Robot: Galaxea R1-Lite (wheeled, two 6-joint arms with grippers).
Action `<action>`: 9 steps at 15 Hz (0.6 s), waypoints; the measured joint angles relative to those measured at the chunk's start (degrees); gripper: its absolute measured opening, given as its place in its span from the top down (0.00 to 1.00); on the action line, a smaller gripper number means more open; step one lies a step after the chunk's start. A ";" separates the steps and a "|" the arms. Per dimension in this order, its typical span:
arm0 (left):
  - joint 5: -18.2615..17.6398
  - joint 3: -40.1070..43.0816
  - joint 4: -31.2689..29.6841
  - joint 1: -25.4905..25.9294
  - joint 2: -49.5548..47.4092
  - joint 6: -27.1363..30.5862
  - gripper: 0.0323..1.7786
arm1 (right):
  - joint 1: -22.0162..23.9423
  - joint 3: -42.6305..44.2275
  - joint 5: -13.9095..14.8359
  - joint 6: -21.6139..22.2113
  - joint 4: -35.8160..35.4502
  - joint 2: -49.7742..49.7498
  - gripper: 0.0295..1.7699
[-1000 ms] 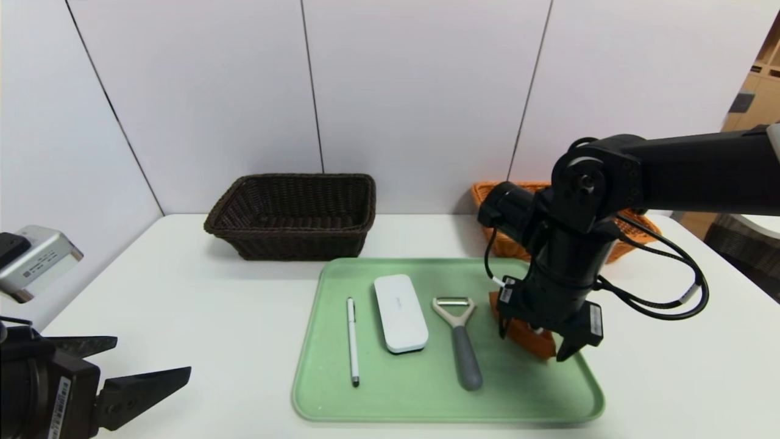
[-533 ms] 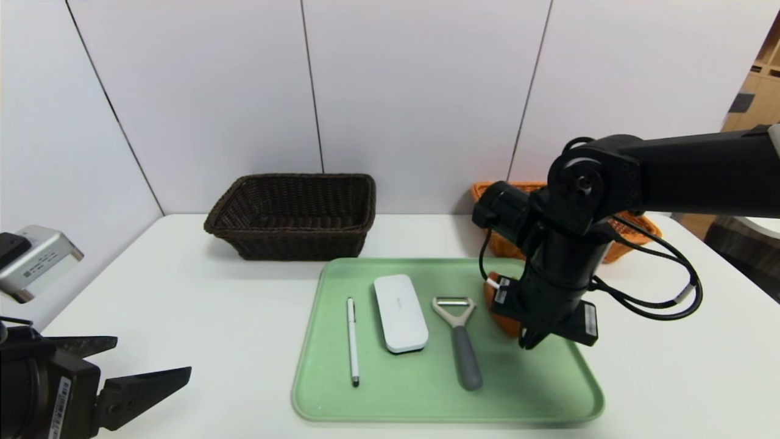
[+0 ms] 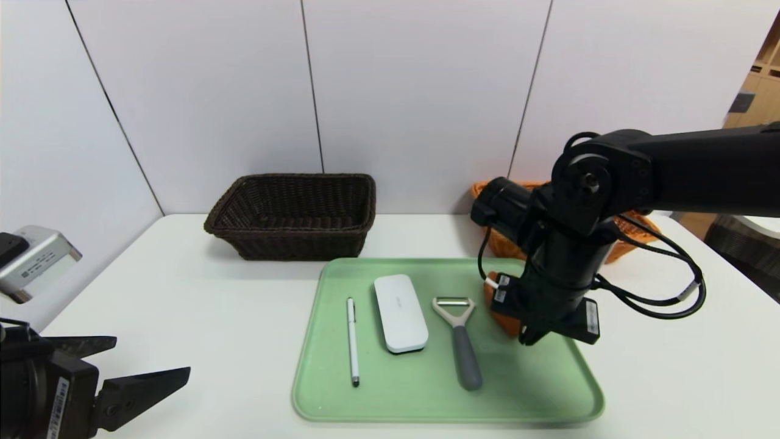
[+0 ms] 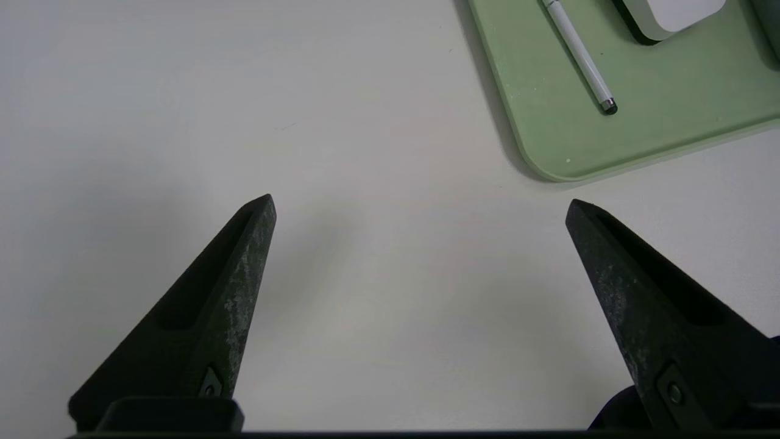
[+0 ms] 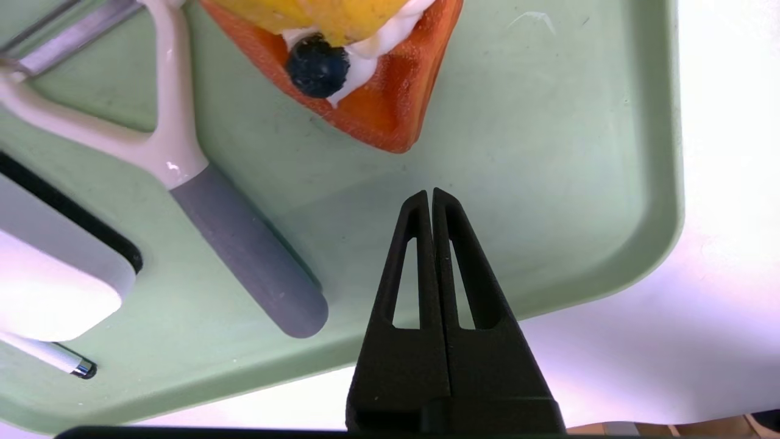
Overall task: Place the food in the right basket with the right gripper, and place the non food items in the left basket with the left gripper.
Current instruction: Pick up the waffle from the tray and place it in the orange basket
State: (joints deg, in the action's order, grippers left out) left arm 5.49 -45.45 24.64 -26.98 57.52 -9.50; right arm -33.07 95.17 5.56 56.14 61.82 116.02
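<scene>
Toy waffle slice, orange with cream, yellow fruit and a blueberry on top, lying flat on the green tray, right-hand part of it, just beside the peeler head. Mostly hidden behind the right arm in the head view, only an orange edge showing. Not gripped: right gripper pointing straight down over bare tray just beside the slice's corner, fingers pressed together, tips meeting, nothing between them. Same gripper in the head view low over the tray, between the slice and the tray's right rim. Peeler with cream Y-head and grey handle next to the slice, handle toward the robot. White rounded case left of the peeler, apart from it. White pen left of the case, dark tip toward the robot, roughly parallel to the case. All four items on the tray, none in a basket. Dark brown wicker basket behind the tray to the left, against the wall. Orange wicker basket behind the tray to the right, largely blocked by the right arm. Left gripper parked raised at the left over the white table, well apart from the tray corner, fingers spread wide, holding nothing.
</scene>
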 joint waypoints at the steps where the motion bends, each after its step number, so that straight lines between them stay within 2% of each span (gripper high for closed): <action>1: -0.01 0.00 -0.02 0.00 -0.07 0.00 0.05 | -0.39 -0.20 1.99 0.00 -0.74 -0.55 0.99; 2: -0.09 0.00 -0.05 0.00 -0.11 0.00 0.05 | -1.01 -0.85 4.57 -0.07 -1.71 -1.18 0.99; 3: -0.15 0.05 -0.05 0.00 -0.11 0.00 0.05 | -1.79 -1.87 6.57 -0.40 -2.28 -1.85 0.95; 4: -0.15 0.11 -0.06 0.00 -0.11 0.00 0.05 | -2.54 -3.06 7.72 -0.88 -3.02 -2.51 0.84; 6: -0.23 0.61 -0.39 0.00 -0.18 0.07 0.05 | -3.47 -4.92 8.05 -1.26 -4.30 -3.47 0.66; 9: -0.20 1.05 -0.44 0.00 -0.22 0.10 0.05 | -3.89 -5.53 8.02 -1.89 -4.40 -4.66 0.46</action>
State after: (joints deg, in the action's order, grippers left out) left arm 5.29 -44.40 24.20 -26.98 57.30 -9.40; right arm -36.96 89.64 13.58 54.25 57.42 111.36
